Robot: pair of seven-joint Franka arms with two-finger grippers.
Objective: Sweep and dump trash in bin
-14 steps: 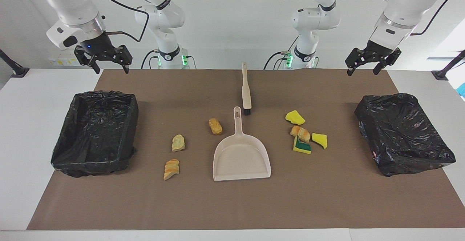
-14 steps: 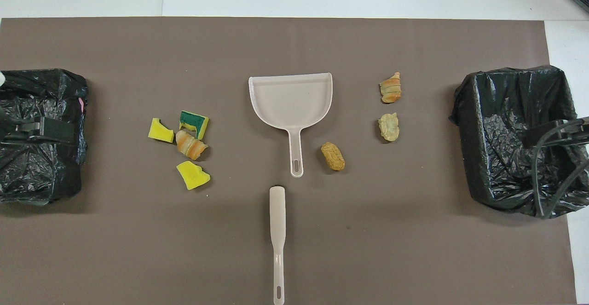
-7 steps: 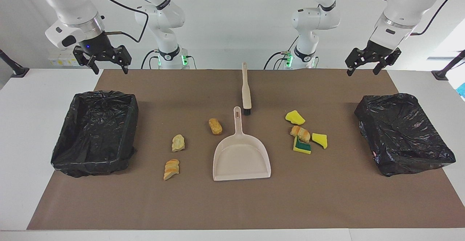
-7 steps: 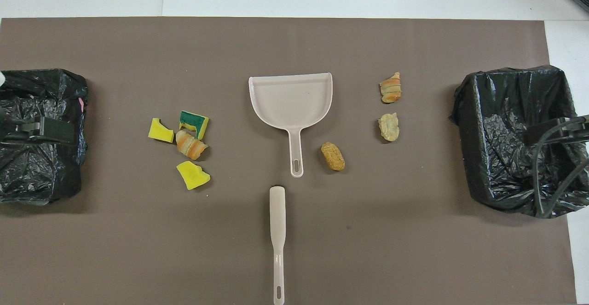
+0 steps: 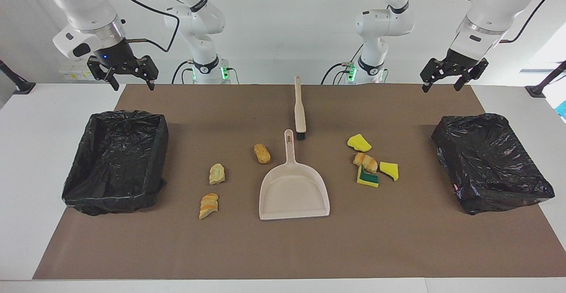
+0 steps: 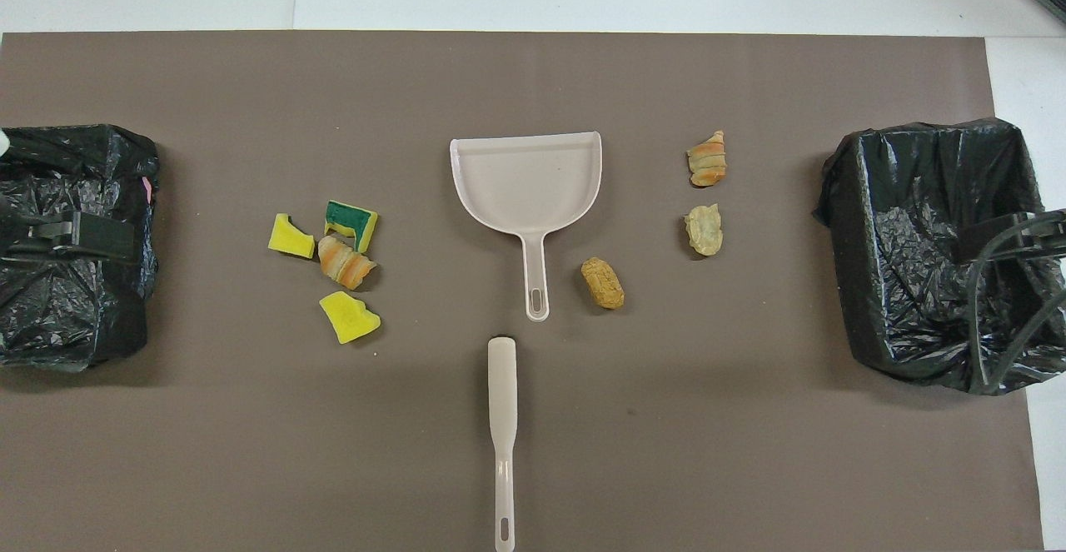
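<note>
The trash lies on the brown mat in two groups. Toward the left arm's end are two yellow sponge chunks (image 5: pixel 359 142) (image 5: pixel 389 170), a green-and-yellow sponge (image 5: pixel 367 179) and a bread lump (image 5: pixel 365 162). Toward the right arm's end are three tan bread lumps (image 5: pixel 262 153) (image 5: pixel 216 173) (image 5: pixel 208 205). The beige dustpan (image 5: pixel 294 191) and brush (image 5: pixel 300 107) lie between the groups. My right gripper (image 5: pixel 131 83) hangs open and empty in the air over the mat's edge. My left gripper (image 5: pixel 441 86) hangs open and empty likewise.
A bin lined with a black bag (image 5: pixel 159 151) stands at the right arm's end of the mat. A second black-bagged bin (image 5: pixel 499 200) stands at the left arm's end. In the overhead view the grippers overlap the bins (image 6: pixel 83 319) (image 6: pixel 874 202).
My right gripper has drifted very slightly toward the right arm's end of the table. The left arm and all objects have stayed still.
</note>
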